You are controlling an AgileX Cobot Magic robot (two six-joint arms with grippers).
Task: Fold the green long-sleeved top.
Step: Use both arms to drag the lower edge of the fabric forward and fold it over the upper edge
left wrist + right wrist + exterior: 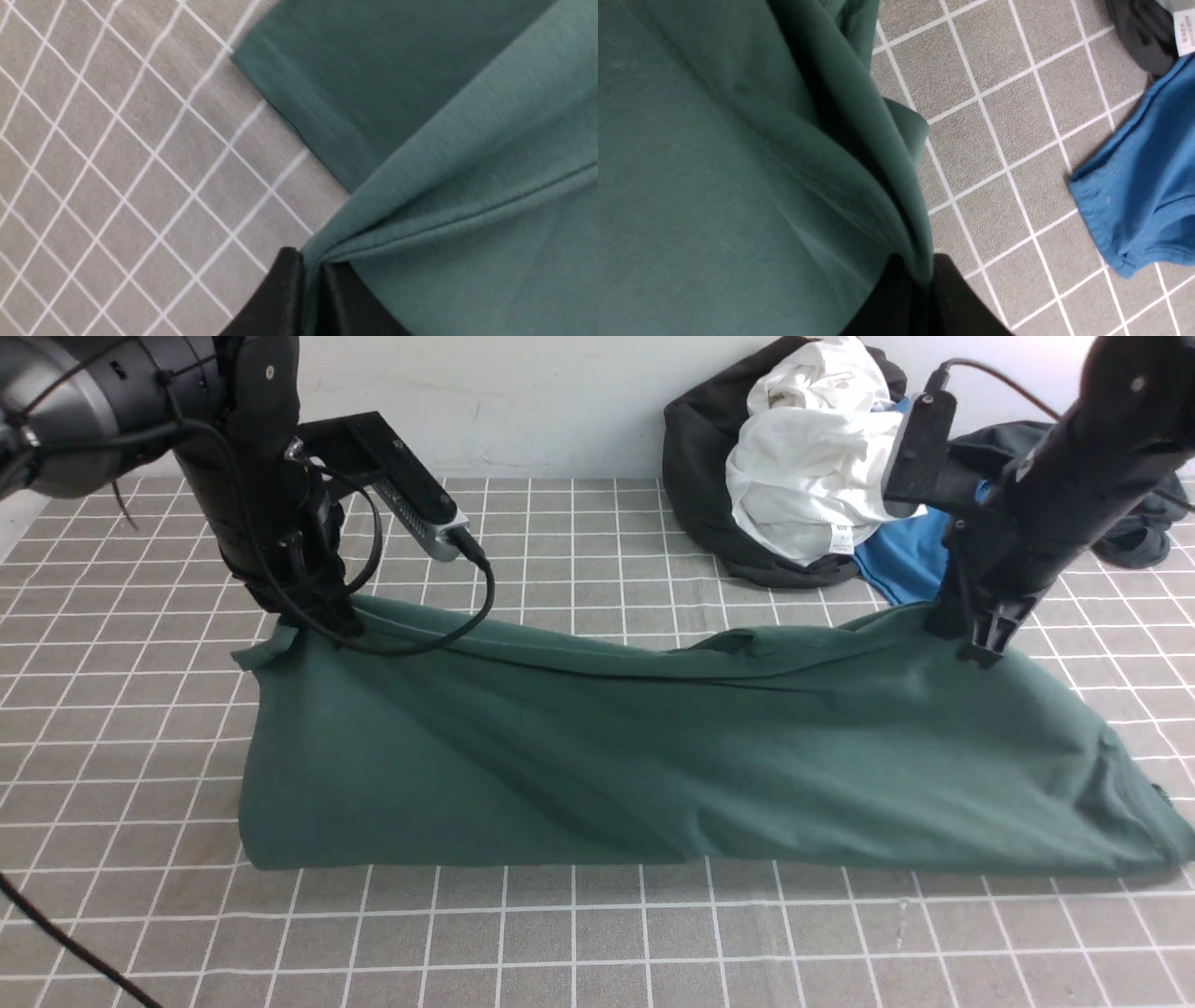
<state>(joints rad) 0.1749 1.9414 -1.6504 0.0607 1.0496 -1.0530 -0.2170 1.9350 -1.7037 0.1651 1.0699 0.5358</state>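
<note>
While both sets of fingers pinch its far edge, the top (579, 756) hangs as a broad sheet between them and toward the camera. Left gripper (350, 633): closed on a gathered fold, with a small flap poking out just beyond the fingers on the outer side. Right gripper (957, 639): closed on another bunch of the same edge; a wedge of cloth runs on outward past these fingers, down to the table (597, 943).

Key relation – the long axis runs crosswise, from one gripper to the other, and the body of cloth lies on the camera side of both. Each hand is nearest its own end; neither is near the middle, where the held edge sags and shows a double layer. The near edge runs fairly straight below the fingers, the outer right part reaching farther out than the right grip.

Room: bare table on the camera side of the near edge, and outside the left fingers. Beyond the right fingers it is tighter – the blue cloth (906, 555) lies just behind, with the white cloth (808, 467) and black cloth (695, 476) farther inward.

Judgement: a crosswise fold appears under way; the next move likely calls for both hands to travel together, level, laying the edge down. Risk: uneven travel would skew the fold, and the loose right wedge could crumple.
</note>
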